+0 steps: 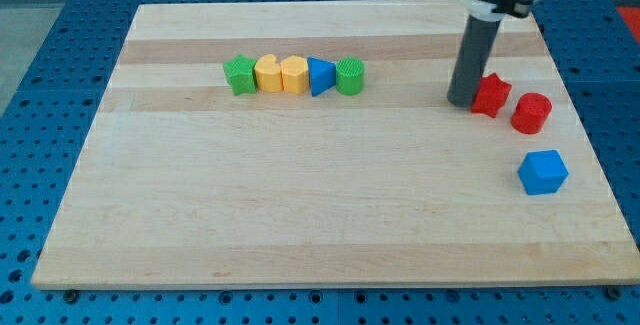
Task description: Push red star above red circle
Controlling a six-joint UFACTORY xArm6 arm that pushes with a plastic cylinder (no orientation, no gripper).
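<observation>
The red star [491,95] lies near the view's right edge of the wooden board [300,205]. The red circle [532,113] sits just to its lower right, touching or nearly touching it. My tip [461,101] stands right against the star's left side, at about the star's height in the view. The dark rod rises from there to the view's top.
A blue cube [543,172] lies below the red circle. A row of blocks stands at the upper middle: green star [239,75], yellow block [267,74], yellow block [293,74], blue triangle [319,76], green circle [349,76].
</observation>
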